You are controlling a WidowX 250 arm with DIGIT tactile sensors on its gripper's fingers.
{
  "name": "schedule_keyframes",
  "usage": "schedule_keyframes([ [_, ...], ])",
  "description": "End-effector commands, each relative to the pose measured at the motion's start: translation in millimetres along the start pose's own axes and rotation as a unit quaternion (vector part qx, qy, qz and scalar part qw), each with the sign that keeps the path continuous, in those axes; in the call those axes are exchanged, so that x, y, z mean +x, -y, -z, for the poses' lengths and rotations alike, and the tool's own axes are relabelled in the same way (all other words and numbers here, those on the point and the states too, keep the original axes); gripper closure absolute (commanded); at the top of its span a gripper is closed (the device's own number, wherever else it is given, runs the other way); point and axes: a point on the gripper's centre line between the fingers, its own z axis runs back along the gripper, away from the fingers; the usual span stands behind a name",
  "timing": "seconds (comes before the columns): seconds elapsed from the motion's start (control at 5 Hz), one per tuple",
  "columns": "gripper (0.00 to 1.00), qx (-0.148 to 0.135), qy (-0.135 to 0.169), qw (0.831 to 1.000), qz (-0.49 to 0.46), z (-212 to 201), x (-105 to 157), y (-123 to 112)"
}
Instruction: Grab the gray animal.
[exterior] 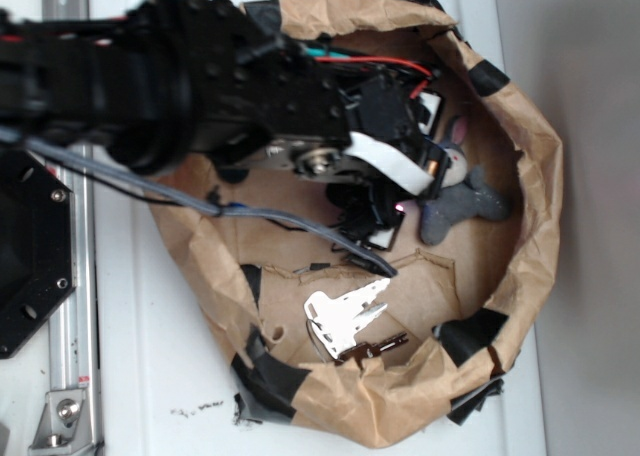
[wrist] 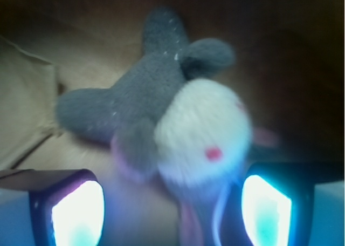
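Note:
The gray animal, a small gray plush bunny with a cream face and pink-lined ears, lies on the floor of the brown paper-walled bin, at its right side. In the wrist view the bunny fills the middle, its cream face with a red eye nearest, its ears and white string loop reaching down between the fingers. My gripper is open, its two glowing fingertips wide apart on either side of the bunny's head. In the exterior view the gripper sits just left of the bunny, largely hidden by the black arm.
A bunch of silver keys with a dark one lies at the bin's near side. Crumpled paper walls patched with black tape ring the bin. A black mount and rail stand at the left outside the bin.

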Motion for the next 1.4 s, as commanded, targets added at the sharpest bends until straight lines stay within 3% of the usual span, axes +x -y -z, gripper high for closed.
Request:
schedule_keyframes([
  [0.0, 1.0, 0.024, 0.006, 0.999, 0.026, 10, 36, -9],
  [0.4, 1.0, 0.008, -0.018, 0.999, -0.035, -12, 46, -18],
  [0.8, 1.0, 0.031, -0.044, 0.988, -0.145, -94, 52, -16],
  [1.0, 1.0, 0.025, -0.056, 0.981, -0.186, -130, 46, -12],
  [1.2, 1.0, 0.056, -0.131, 0.959, -0.244, -151, 35, -6],
])
